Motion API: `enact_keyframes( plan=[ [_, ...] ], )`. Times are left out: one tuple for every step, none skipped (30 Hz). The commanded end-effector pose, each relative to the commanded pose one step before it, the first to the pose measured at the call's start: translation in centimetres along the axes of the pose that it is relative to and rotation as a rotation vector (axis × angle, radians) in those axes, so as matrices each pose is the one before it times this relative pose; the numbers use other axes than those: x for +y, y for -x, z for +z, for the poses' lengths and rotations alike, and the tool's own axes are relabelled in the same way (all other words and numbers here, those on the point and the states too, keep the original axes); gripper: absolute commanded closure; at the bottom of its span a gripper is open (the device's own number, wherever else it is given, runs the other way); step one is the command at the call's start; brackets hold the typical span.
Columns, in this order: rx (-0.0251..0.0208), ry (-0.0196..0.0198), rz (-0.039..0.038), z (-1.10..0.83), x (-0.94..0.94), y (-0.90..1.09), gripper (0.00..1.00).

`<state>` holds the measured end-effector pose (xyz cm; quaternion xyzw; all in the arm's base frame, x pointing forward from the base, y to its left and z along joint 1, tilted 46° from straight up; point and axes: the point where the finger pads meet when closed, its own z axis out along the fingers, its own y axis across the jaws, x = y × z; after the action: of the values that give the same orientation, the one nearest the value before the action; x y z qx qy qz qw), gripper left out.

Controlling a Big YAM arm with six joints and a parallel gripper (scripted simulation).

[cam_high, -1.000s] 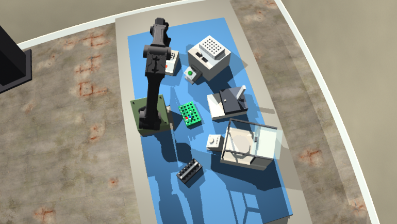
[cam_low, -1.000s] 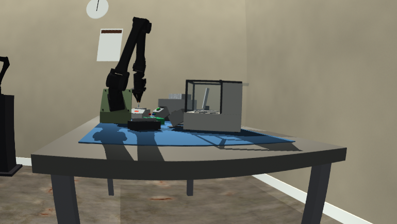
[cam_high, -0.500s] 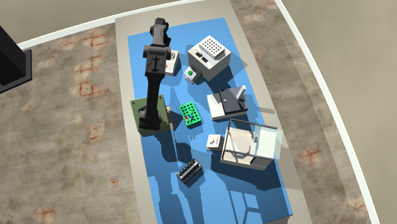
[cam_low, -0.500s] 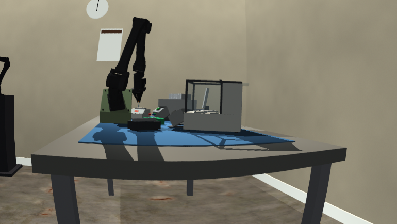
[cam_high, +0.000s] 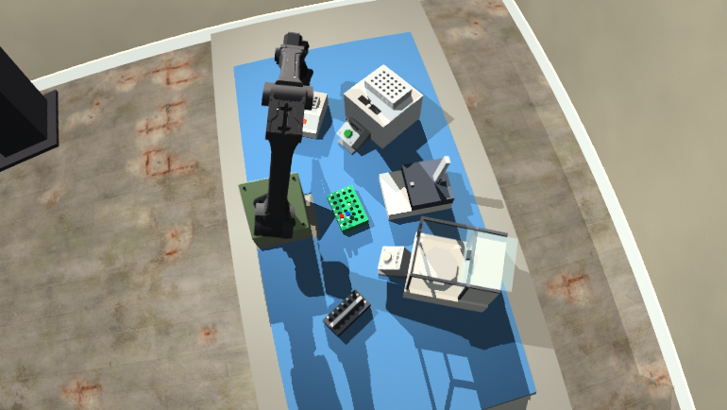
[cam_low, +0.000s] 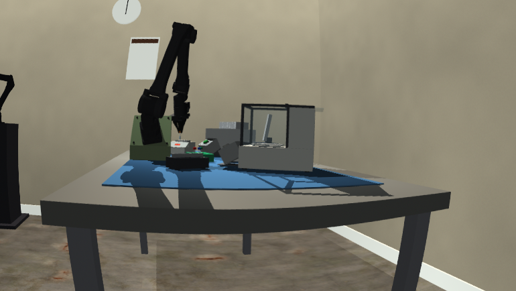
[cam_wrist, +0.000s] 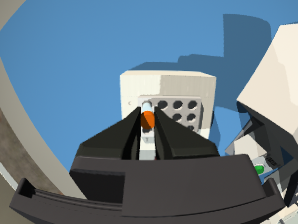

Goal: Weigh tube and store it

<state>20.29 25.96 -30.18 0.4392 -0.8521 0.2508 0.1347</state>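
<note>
My gripper [cam_low: 179, 131] [cam_wrist: 147, 112] is shut on tube A [cam_wrist: 148, 119], whose orange cap shows between the fingertips in the wrist view. It holds the tube upright, at the far left corner of the dry block DB [cam_high: 318, 109] [cam_low: 183, 145] [cam_wrist: 180, 87], a small white box with dark bores. The tube's lower end hangs over the leftmost bores; I cannot tell whether it touches the block. In the top view the arm hides the gripper. The balance [cam_high: 448, 293] [cam_low: 274, 159] has its top pane [cam_high: 492, 259] slid back, and its pan [cam_high: 440, 261] is empty.
The green rack RK [cam_high: 347, 209] holds a red-capped and a blue-capped tube. The mixer with a green top [cam_high: 348, 134], a big grey box with a hole grid [cam_high: 384, 104], the spectrophotometer [cam_high: 414, 191], a small knob box [cam_high: 392, 259] and the black magnet block [cam_high: 346, 311] stand on the blue mat [cam_high: 397, 356].
</note>
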Motion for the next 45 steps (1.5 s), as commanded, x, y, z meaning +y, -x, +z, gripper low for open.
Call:
enact_keyframes(
  plan=[
    [-0.03678,0.00417,0.01154,-0.392,0.845,2.468,0.91],
    [0.00000,0.00000,0.00000,0.000,0.000,0.000,0.91],
    [0.00000,0.00000,0.00000,0.000,0.000,0.000,0.91],
    [0.00104,-0.00017,-0.00029,0.030,-0.005,-0.071,0.91],
    [0.00135,-0.00025,-0.00036,0.038,-0.005,-0.089,0.91],
    [0.00134,-0.00025,-0.00038,0.038,-0.005,-0.089,0.91],
    [0.00339,-0.00050,-0.00086,0.092,-0.032,-0.211,0.91],
    [0.00130,-0.00024,-0.00036,0.036,-0.005,-0.086,0.91],
    [0.00129,-0.00024,-0.00036,0.036,-0.005,-0.086,0.91],
    [0.00129,-0.00024,-0.00036,0.036,-0.005,-0.086,0.91],
    [0.00129,-0.00024,-0.00036,0.036,-0.005,-0.086,0.91],
    [0.00130,-0.00024,-0.00036,0.036,-0.005,-0.086,0.91],
    [0.00129,-0.00024,-0.00036,0.036,-0.005,-0.086,0.91],
    [0.00130,-0.00024,-0.00036,0.036,-0.005,-0.086,0.91],
    [0.00129,-0.00024,-0.00036,0.036,-0.005,-0.086,0.91],
    [0.00130,-0.00024,-0.00036,0.036,-0.005,-0.086,0.91],
    [0.00129,-0.00024,-0.00036,0.036,-0.005,-0.086,0.91],
    [0.00129,-0.00024,-0.00036,0.036,-0.005,-0.086,0.91],
    [0.00000,0.00000,0.00000,0.000,0.000,0.000,0.91],
    [0.00000,0.00000,0.00000,0.000,0.000,0.000,0.91],
    [0.00129,-0.00024,-0.00036,0.036,-0.005,-0.086,0.91],
    [0.00129,-0.00024,-0.00036,0.036,-0.005,-0.086,0.91],
    [0.00129,-0.00024,-0.00036,0.036,-0.005,-0.086,0.91],
    [0.00130,-0.00024,-0.00036,0.036,-0.005,-0.086,0.91],
    [0.00129,-0.00024,-0.00037,0.036,-0.005,-0.086,0.91],
    [0.00129,-0.00024,-0.00037,0.036,-0.005,-0.086,0.91],
    [0.00129,-0.00024,-0.00037,0.036,-0.005,-0.086,0.91],
    [0.00130,-0.00024,-0.00037,0.036,-0.005,-0.086,0.91],
    [0.00129,-0.00024,-0.00037,0.036,-0.005,-0.086,0.91],
    [0.00129,-0.00024,-0.00037,0.036,-0.005,-0.086,0.91],
    [0.00129,-0.00024,-0.00036,0.036,-0.005,-0.086,0.91],
    [0.00129,-0.00024,-0.00036,0.036,-0.005,-0.086,0.91],
    [0.00129,-0.00024,-0.00036,0.036,-0.005,-0.086,0.91],
    [0.00129,-0.00024,-0.00036,0.036,-0.005,-0.086,0.91],
    [0.00129,-0.00024,-0.00036,0.036,-0.005,-0.086,0.91],
    [0.00000,0.00000,0.00000,0.000,0.000,0.000,0.91],
    [0.00000,0.00000,0.00000,0.000,0.000,0.000,0.91],
    [0.00130,-0.00024,-0.00037,0.036,-0.005,-0.086,0.91],
    [0.00129,-0.00024,-0.00036,0.036,-0.005,-0.086,0.91],
    [0.00032,-0.00007,-0.00009,0.012,-0.001,-0.031,0.91],
    [-0.00024,0.00003,0.00006,-0.002,0.001,0.000,0.91],
    [-0.00024,0.00003,0.00005,-0.002,0.001,0.000,0.91],
    [-0.00024,0.00003,0.00004,-0.002,0.001,0.000,0.91],
    [-0.00024,0.00003,0.00004,-0.002,0.001,0.000,0.91],
    [-0.00024,0.00003,0.00004,-0.002,0.001,0.000,0.91]
  ],
)
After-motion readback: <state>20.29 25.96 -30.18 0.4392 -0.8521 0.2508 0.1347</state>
